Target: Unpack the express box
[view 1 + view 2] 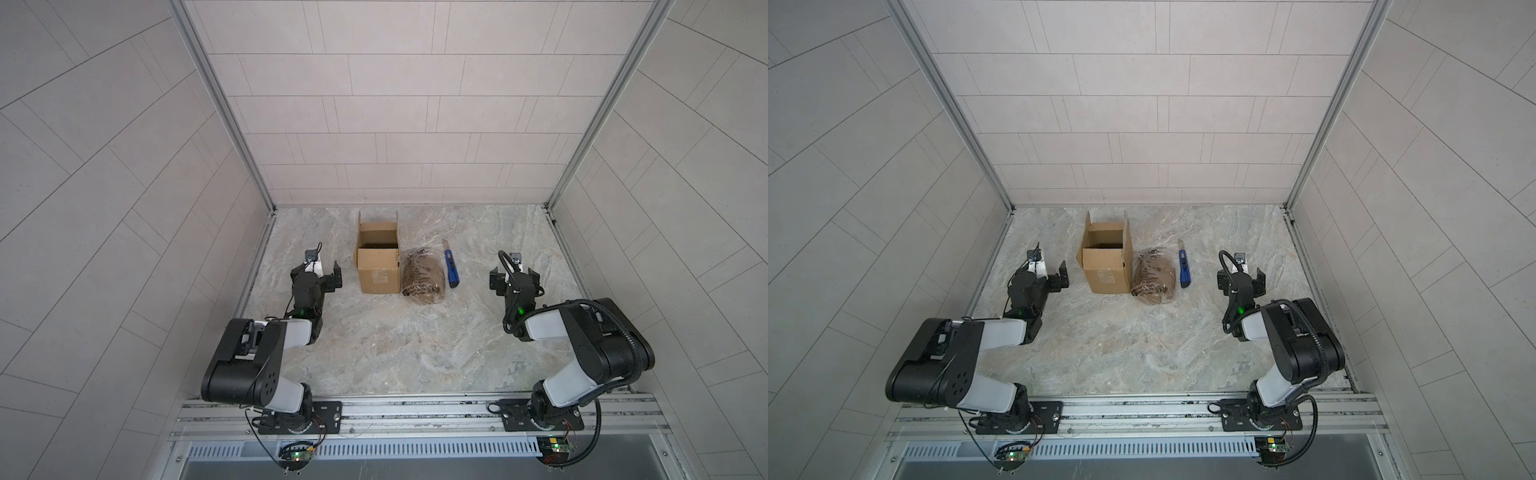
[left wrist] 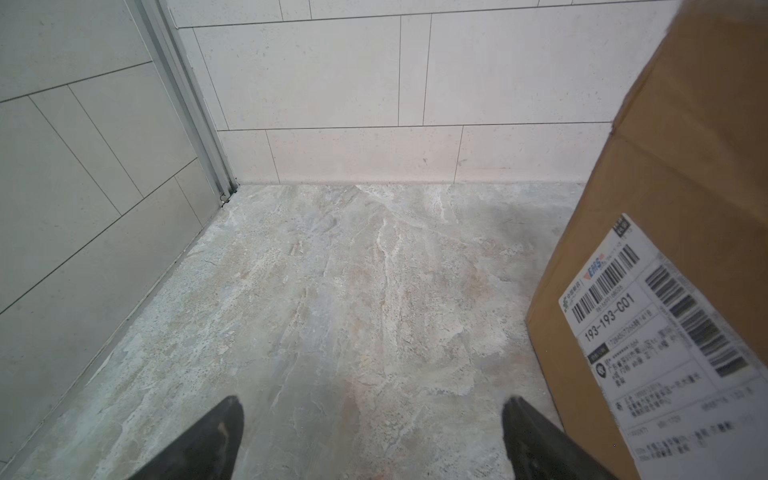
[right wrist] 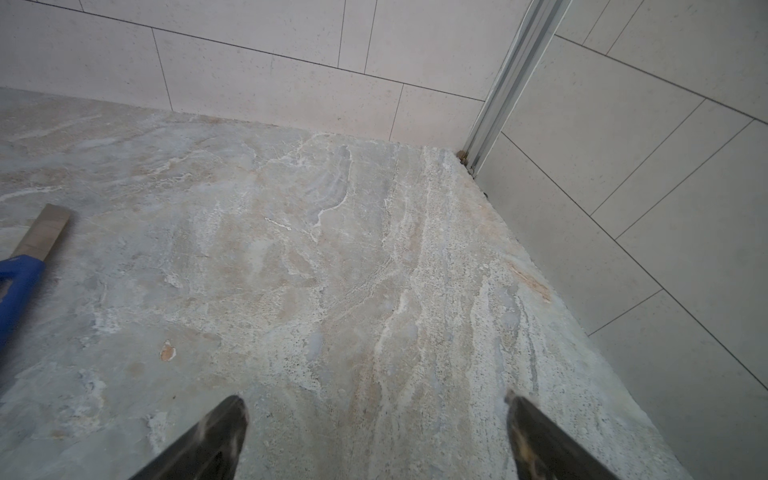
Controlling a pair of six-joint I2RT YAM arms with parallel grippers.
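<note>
Lighting's soft and even, kinda flat, only a faint shadow on the tabletop [image 2: 519, 216] by the box [image 2: 685, 166], wall [image 1: 83, 166] lines bow hard toward the top views' edges, and the label [image 2: 665, 353] smears up close.

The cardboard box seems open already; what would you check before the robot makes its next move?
1. Express box flaps open: ok.
2. Box emptied: cannot tell, its inside is shadowed.
3. Wrapped packet out on the table beside the box: ok.
4. Blue knife blade retracted: not ok, it sticks out.
5. Left gripper open and empty: ok.
6. Right gripper open and empty: ok.
</note>
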